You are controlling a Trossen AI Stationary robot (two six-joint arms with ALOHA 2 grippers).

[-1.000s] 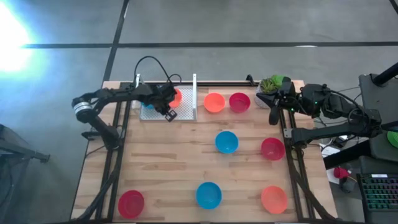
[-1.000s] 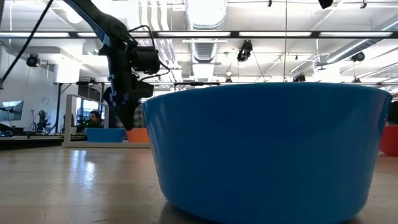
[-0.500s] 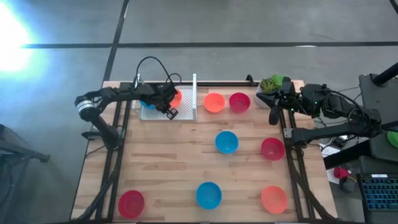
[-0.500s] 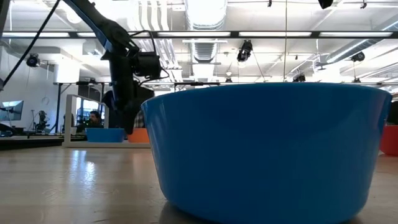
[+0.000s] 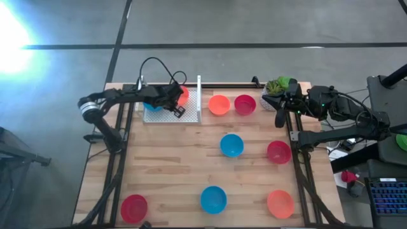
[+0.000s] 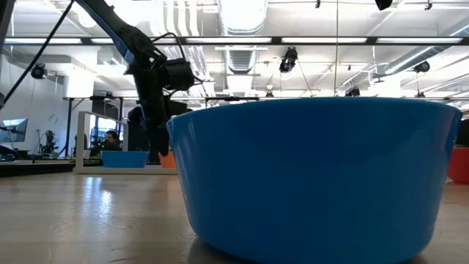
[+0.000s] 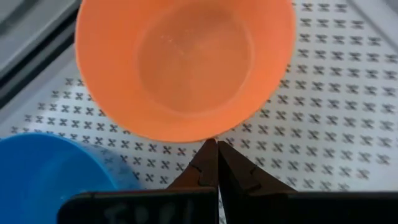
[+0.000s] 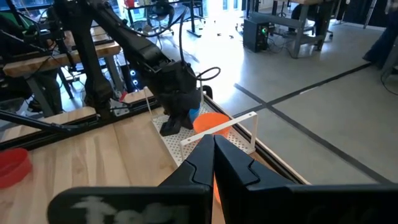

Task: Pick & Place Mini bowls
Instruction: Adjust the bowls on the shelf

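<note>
From above you see your left tool point(image 5: 178, 112) clenched over the white tray point(image 5: 191, 116), by an orange bowl point(image 5: 182, 97) and a blue bowl point(image 5: 152, 106). Seven more bowls sit on the bench point(image 5: 178, 165). Your right tool point(image 5: 280, 119) waits clenched at the far right corner. The left wrist view shows the orange bowl point(image 7: 186, 62) just past your tool tips

Your left gripper point(image 5: 177, 110) pulls back over the perforated tray point(image 5: 191, 114), inching toward the orange bowl point(image 7: 185, 65).
</note>
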